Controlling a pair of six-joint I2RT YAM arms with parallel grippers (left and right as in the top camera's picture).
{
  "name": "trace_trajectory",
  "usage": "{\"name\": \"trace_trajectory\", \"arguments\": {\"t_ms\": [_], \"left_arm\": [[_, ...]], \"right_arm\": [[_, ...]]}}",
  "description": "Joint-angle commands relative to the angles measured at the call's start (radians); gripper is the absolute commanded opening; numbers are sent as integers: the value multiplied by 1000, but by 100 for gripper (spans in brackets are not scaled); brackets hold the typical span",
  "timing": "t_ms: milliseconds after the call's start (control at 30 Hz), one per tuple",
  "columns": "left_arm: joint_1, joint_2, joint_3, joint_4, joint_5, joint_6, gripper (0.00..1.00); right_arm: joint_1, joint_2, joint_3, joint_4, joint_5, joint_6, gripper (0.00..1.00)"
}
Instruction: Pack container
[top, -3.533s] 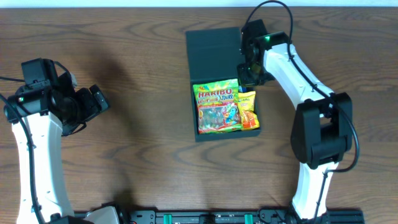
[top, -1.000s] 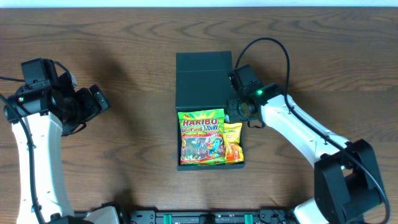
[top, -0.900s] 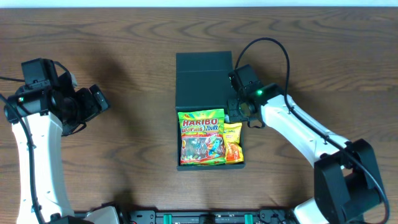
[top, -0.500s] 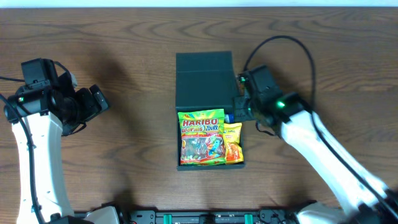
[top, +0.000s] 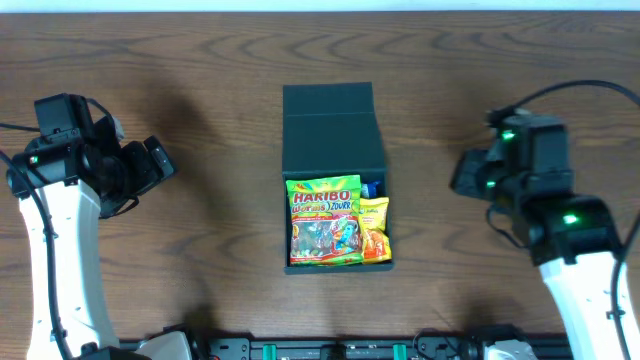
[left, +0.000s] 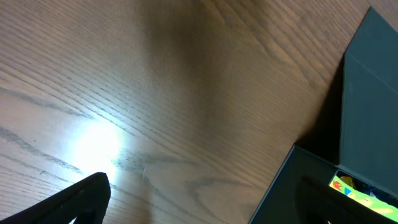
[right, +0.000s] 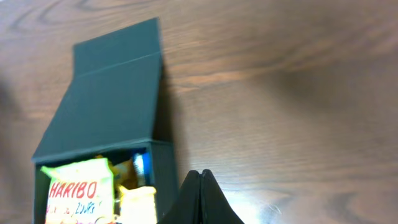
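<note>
The container is a dark teal box at the table's middle, its flap lid laid back toward the far side. Inside lie a Haribo packet, a yellow-orange packet and a small blue packet. My right gripper hangs to the right of the box, apart from it, shut with nothing between its fingers. The right wrist view shows the shut gripper beside the container and the Haribo packet. My left gripper stays far left, open; in its wrist view it is empty, the container at right.
A brown wooden table carries everything. A pale strip runs along the far edge. The two arm bases stand at the near edge.
My right arm has drawn back to the right, away from the container's right wall, and its gripper is shut again. The container and its packets have moved nearer and a little left; my left arm has not moved.
</note>
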Motion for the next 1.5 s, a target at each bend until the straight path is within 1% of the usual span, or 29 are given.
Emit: {"name": "trace_trajectory", "arguments": {"t_ms": [0, 100, 200, 300, 367, 567, 667, 800, 867, 933, 1100, 1233, 1467], "left_arm": [[5, 5, -5, -1, -1, 7, 95], [5, 5, -5, -1, -1, 7, 95], [5, 5, -5, -1, -1, 7, 95], [5, 5, -5, -1, -1, 7, 95], [5, 5, -5, -1, -1, 7, 95], [5, 5, -5, -1, -1, 7, 95], [5, 5, -5, -1, -1, 7, 95], [5, 5, -5, -1, -1, 7, 95], [5, 5, -5, -1, -1, 7, 95], [5, 5, -5, -1, -1, 7, 95], [5, 5, -5, -1, -1, 7, 95], [5, 5, -5, -1, -1, 7, 95], [5, 5, -5, -1, -1, 7, 95]], "right_arm": [[-113, 42, 3, -10, -218, -43, 1], [-173, 137, 4, -5, -378, -132, 1], [-179, 251, 4, 7, -473, -215, 1], [-173, 367, 4, 50, -629, -315, 2], [-167, 420, 4, 102, -679, -316, 1], [-160, 571, 4, 332, -690, -158, 1], [-148, 666, 4, 468, -710, -24, 2], [-117, 790, 5, 694, -819, 154, 1], [-100, 830, 7, 758, -826, 209, 2], [-88, 856, 8, 792, -787, 217, 2], [-80, 886, 8, 811, -645, 222, 1], [-70, 911, 8, 822, -601, 282, 1], [-44, 959, 8, 823, -594, 271, 1]]}}
